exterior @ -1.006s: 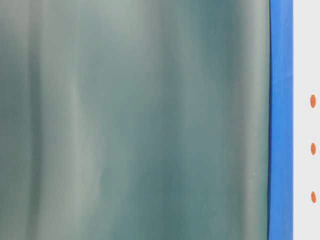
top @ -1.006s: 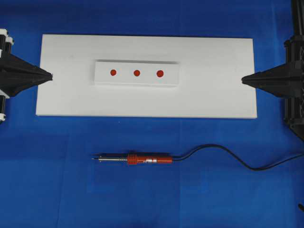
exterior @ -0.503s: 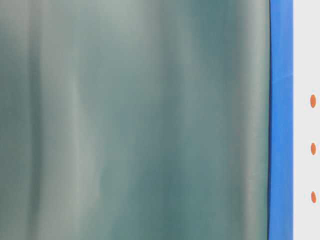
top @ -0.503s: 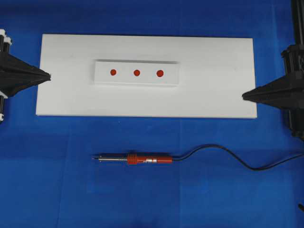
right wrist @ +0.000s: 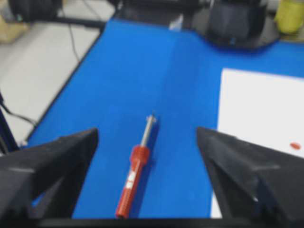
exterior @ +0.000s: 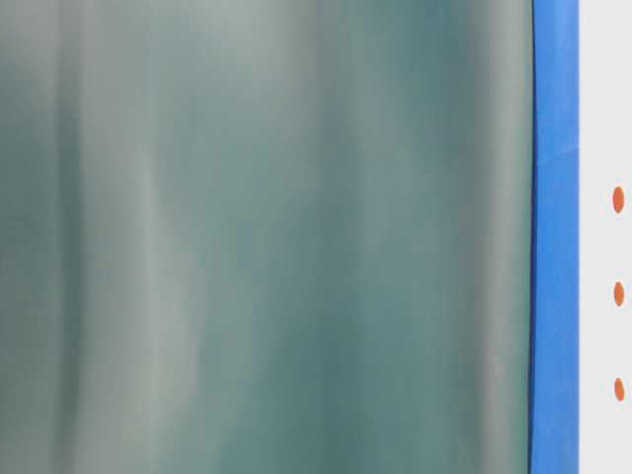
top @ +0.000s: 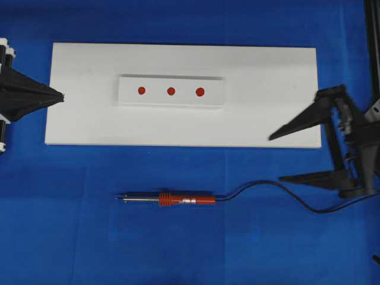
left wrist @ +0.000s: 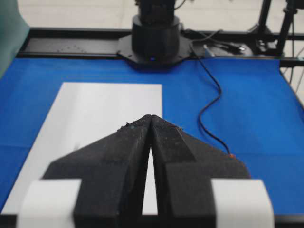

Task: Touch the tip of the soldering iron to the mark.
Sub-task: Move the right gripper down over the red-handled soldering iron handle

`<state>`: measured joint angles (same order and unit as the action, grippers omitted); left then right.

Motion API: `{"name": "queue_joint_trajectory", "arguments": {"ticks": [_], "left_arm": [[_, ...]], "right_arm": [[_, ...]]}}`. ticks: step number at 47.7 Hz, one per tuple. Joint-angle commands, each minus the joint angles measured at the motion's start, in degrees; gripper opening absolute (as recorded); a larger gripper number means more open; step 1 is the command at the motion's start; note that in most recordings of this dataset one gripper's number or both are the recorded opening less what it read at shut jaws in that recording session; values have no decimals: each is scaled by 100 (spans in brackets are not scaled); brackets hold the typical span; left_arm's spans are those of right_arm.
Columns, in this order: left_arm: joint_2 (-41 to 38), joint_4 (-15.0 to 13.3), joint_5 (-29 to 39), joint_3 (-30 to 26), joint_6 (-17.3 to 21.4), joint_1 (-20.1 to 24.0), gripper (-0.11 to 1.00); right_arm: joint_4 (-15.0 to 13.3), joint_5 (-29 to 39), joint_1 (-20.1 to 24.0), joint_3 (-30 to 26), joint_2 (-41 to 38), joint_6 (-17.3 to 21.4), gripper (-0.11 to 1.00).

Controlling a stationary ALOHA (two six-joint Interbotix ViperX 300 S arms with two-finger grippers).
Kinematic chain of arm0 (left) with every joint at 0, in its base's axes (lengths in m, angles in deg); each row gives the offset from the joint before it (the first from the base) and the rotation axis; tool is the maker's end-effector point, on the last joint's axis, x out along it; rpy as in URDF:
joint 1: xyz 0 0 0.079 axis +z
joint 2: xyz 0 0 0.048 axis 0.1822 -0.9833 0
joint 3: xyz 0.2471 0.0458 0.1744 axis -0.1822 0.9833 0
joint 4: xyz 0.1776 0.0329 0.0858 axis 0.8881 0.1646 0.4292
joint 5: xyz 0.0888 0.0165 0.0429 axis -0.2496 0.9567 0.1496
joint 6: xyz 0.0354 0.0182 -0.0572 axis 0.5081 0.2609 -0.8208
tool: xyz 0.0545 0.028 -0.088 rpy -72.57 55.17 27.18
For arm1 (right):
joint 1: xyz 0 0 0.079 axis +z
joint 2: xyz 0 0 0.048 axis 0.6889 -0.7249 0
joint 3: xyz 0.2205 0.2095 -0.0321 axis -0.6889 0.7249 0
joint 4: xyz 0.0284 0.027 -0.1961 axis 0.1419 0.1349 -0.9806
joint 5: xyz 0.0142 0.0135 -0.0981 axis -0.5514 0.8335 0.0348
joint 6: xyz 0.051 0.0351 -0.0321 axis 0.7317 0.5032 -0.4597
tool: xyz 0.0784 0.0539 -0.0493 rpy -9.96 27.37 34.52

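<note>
Since a second ago the right gripper (top: 276, 157) has swung nearer, off the white board's (top: 267, 71) right edge, and its fingers (top: 297, 124) have spread wide, empty. Left gripper (top: 61, 95) fingers are closed at the board's left edge. On open blue worktop (top: 59, 237), the soldering iron (top: 178, 199) lies left-right, untouched, its tip (top: 117, 198) pointing left, cord (top: 285, 193) trailing right. Three red marks (top: 171, 91) sit on the board's raised strip. No writing is readable.

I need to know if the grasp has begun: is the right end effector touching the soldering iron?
Apart. The overhead view shows the open right end effector well right of the soldering iron, with blue cloth between; only the cord runs near it.
</note>
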<state>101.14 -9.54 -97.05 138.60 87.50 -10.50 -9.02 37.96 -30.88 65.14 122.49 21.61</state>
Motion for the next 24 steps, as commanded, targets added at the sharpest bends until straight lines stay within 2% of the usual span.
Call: {"name": "queue_joint_trajectory", "arguments": {"ticks": [1,5,15,24], "left_arm": [[-26,18,-62,-53,9,44,0],[-26,18,-62,-44,9,44,0],[9,18,-70,-35,9,44,0],[35,18,-70,-26,0,44,0]], "right_arm": [[105,-316,26,-211,-378,9,93],[229,-536,62,-316,-800,9,90],[475,-1081,211,-703,-1978,9,91],[853,-1600,413,-1107,-3059,9,91]]}}
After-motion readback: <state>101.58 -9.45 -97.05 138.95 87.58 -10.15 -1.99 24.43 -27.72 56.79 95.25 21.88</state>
